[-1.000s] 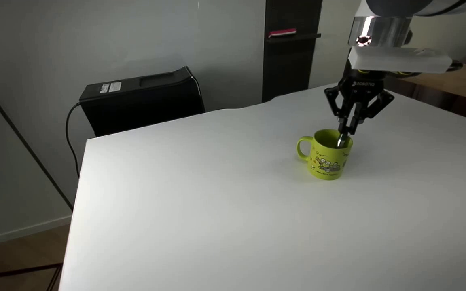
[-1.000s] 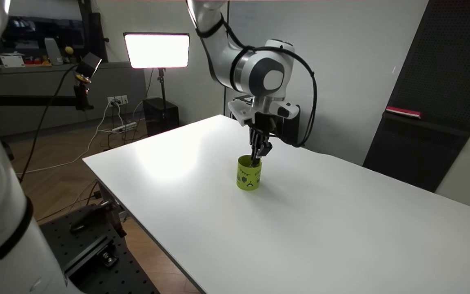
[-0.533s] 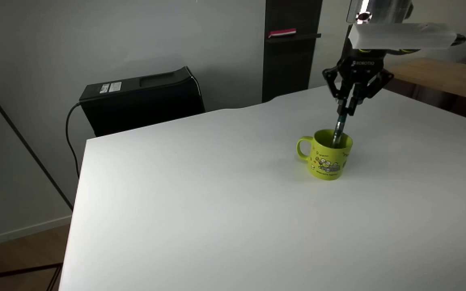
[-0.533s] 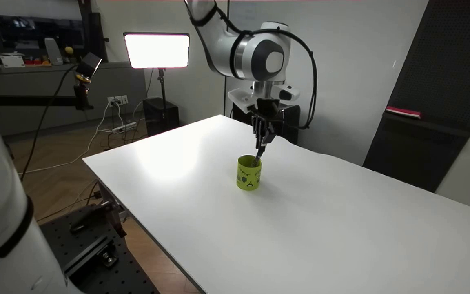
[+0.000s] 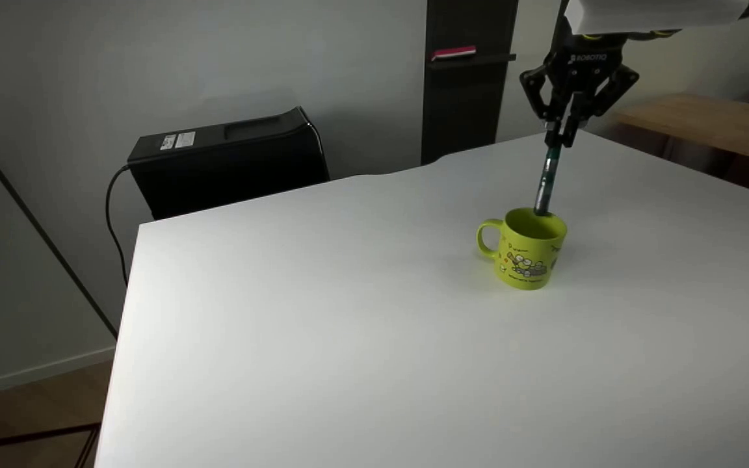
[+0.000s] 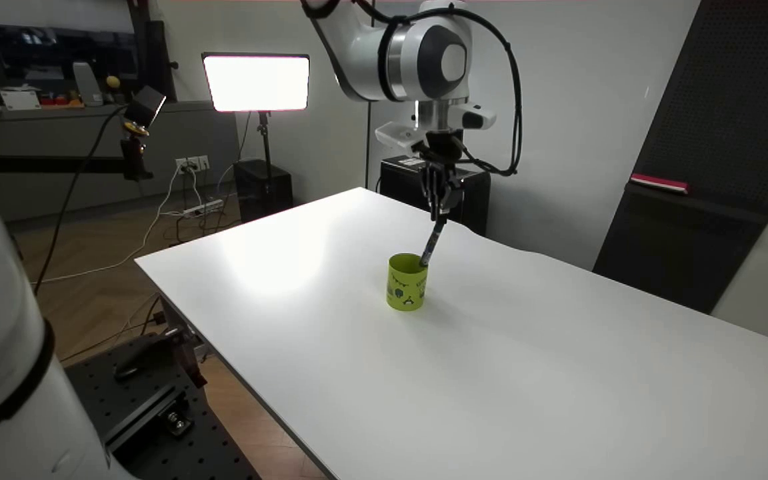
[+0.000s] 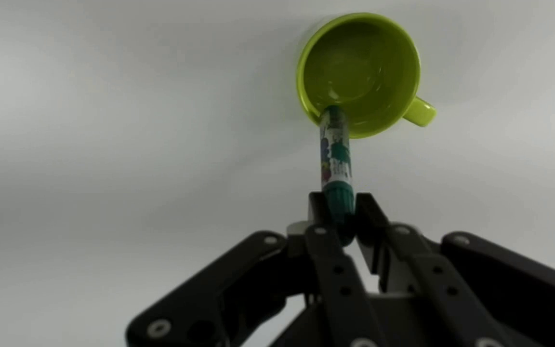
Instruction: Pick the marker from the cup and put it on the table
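White surface (image 5: 322, 338) carries lime-green mug (image 5: 525, 253), upright. Jaws clamped on upper part of marker (image 7: 336, 149), tilted, its lower end at mug's rim; cannot tell whether clear of it. Room: grey wall (image 5: 361, 78), black case (image 5: 225, 179) beyond surface edge, lit panel (image 6: 255, 83) on stand, red item (image 5: 454, 52) on dark ledge (image 5: 495, 60), wooden top (image 5: 706, 123) further back.
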`<state>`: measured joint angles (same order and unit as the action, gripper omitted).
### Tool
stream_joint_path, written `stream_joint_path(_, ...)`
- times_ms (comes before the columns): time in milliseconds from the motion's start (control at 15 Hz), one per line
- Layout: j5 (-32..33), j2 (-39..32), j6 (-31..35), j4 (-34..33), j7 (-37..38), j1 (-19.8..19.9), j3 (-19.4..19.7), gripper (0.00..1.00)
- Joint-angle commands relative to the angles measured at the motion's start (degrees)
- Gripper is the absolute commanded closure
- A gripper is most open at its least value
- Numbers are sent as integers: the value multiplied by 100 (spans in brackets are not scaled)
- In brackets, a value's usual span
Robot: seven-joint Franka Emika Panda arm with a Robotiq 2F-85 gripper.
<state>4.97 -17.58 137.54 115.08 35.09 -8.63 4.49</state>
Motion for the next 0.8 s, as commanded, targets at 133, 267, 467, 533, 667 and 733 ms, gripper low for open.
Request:
stream_joint_path(133, 738, 172, -220, -111, 578, -80, 122, 95)
stream_joint_path(267, 926, 186, -237, -108, 676, -68, 137, 95)
stream_joint_path(467, 1067, 168, -263, -40, 734, -16, 142, 95)
stream_joint_path(533, 1072, 156, -274, -15, 733, 3, 148, 95)
stream_joint_path(667, 1113, 106, -314, 37, 724, 42, 186, 95)
stream_joint_path(733, 1146, 70, -337, 61, 732, 65, 213, 95)
